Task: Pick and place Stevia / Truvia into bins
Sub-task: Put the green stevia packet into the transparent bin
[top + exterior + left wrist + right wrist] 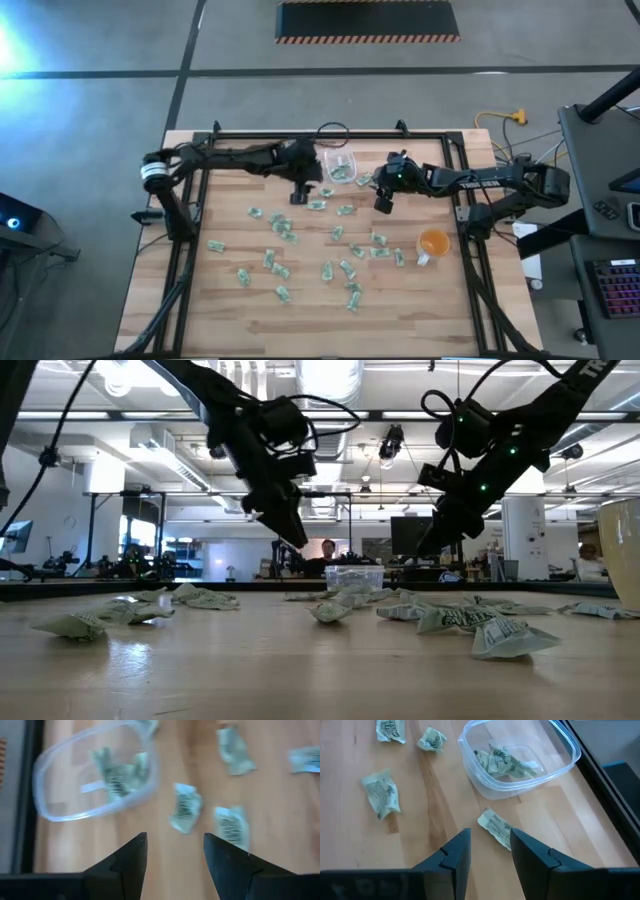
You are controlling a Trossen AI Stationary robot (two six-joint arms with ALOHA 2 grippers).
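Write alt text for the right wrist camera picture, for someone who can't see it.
A clear plastic tub holding a few green-and-white sweetener packets sits on a wooden table, seen past the right gripper, whose two dark fingers stand apart with nothing between them. One loose packet lies just beyond the fingertips, beside the tub; three more packets lie scattered farther off.

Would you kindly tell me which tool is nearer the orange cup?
The right tool. It hangs between the clear tub and the orange cup; the left tool is beyond the tub, farther away.
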